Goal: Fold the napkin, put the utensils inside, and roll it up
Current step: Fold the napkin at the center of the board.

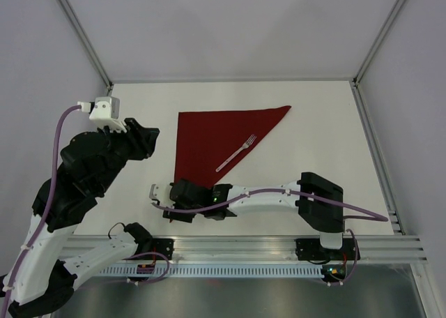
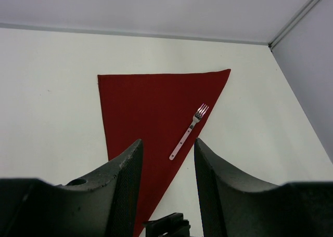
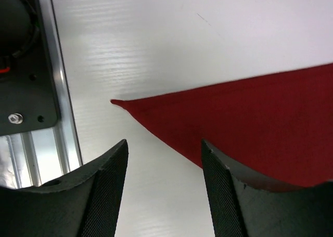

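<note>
Overhead scene of a two-arm robot at a white table. At the near edge, an aluminium rail [image 1: 244, 245] carries both arm bases. Just beyond it, the right gripper [image 1: 159, 201] is stretched low across the table toward 9 o'clock, its jaws parted wide and nothing held between them. In the right wrist view, the pointed near corner of the napkin [image 1: 209, 140] is seen just ahead of the open right gripper [image 3: 164, 144], not yet touched. From those jaws the napkin, folded into a dark red triangle, spreads toward 1 o'clock. The fork [image 1: 237, 153] is laid on the cloth along its slanted edge, with its long axis pointing the tines toward roughly 2 o'clock. The left gripper [image 1: 148, 141] is held above the table at 9 o'clock of the napkin, also open and empty. The right arm is judged nearer to the corner. The table [image 1: 327, 137] is enclosed by pale walls [image 1: 230, 25]
</note>
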Motion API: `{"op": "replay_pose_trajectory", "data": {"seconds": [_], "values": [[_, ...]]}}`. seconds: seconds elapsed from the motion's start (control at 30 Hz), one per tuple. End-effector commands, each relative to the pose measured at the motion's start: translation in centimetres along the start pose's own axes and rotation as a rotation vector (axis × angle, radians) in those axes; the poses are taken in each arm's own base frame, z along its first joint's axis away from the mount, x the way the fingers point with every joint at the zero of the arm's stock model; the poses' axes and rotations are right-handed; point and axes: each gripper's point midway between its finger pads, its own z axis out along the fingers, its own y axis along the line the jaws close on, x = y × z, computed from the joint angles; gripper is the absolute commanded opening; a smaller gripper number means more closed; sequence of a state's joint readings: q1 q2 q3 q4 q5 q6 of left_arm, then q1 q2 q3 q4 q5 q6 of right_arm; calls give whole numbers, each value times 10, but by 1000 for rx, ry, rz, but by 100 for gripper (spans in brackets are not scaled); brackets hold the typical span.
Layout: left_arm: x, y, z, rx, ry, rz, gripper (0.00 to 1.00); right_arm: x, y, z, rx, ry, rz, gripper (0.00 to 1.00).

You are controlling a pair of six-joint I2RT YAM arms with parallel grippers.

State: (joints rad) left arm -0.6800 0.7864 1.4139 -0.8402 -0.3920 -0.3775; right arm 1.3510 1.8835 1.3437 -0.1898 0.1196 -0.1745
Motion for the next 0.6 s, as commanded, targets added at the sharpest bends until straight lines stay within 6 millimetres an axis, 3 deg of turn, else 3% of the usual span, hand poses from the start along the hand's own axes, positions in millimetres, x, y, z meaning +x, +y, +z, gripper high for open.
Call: {"op": "replay_pose_trajectory", "data": {"seconds": [0.0,0.1,0.23,0.57], "values": [[1,1,-3,-5,5,-20,49,-20,8,9,44,-28,-62,64],[2,1,-4,-1,7,-16,49,-14,30,22,21,-9,-102,62],[1,1,-6,8,1,-20,49,-6,41,38,23,8,-130,61],[4,0,-4,15,8,-1,49,2,38,61,69,36,-155,61]]}}
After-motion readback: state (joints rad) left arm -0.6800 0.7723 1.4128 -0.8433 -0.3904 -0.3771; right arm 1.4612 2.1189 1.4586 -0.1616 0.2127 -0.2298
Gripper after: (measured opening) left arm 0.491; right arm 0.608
